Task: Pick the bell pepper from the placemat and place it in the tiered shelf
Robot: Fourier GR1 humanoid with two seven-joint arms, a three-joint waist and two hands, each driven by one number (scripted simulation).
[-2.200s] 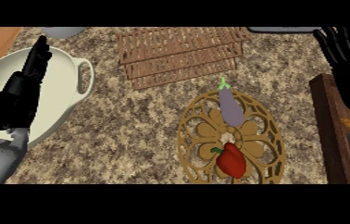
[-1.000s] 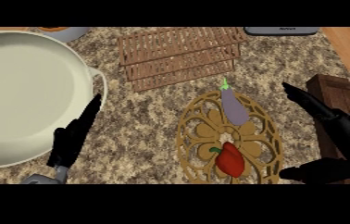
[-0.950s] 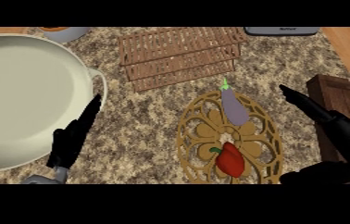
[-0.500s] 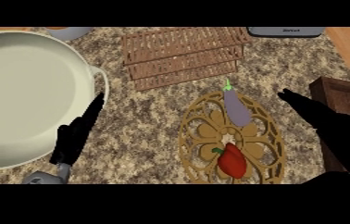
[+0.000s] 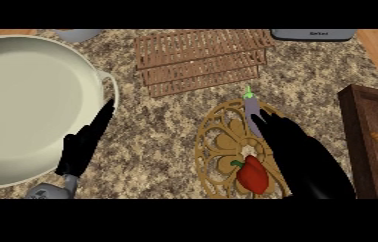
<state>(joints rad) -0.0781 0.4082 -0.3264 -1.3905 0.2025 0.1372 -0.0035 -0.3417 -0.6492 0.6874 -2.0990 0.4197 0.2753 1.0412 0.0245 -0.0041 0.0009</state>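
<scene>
While the right hand (image 5: 299, 156) comes in from the lower right and lies over the right half of the placemat (image 5: 218, 146), we note that its fingers (image 5: 267, 123) are stretched forward and held straight, pointing up and to the left; the hand is released and grasps nothing. Its fingertips overlap the lower end of the eggplant (image 5: 252, 113). We cannot tell whether they touch it or hover above it.

The left hand (image 5: 83, 146) shows at the lower left, over the rim of the large cream pot (image 5: 44, 111). Its fingers are straight and together, pointing up and slightly right, and it holds nothing either. A short grey piece of forearm shows beneath it at the view's lower edge.

The right hand hides the placemat's right edge and much of its pattern. The pot is cut off at the left edge of the view. A dark wooden object (image 5: 362, 136) at the right is only partly in view, and we cannot identify it.

The bell pepper (image 5: 251, 173) lies on the lower part of the placemat, just left of the right hand's palm; whether the two touch we cannot say. Its long axis runs aslant in the view, green stem toward the upper left, body toward the lower right. The tiered shelf (image 5: 199, 61) stands well apart, beyond the placemat.
</scene>
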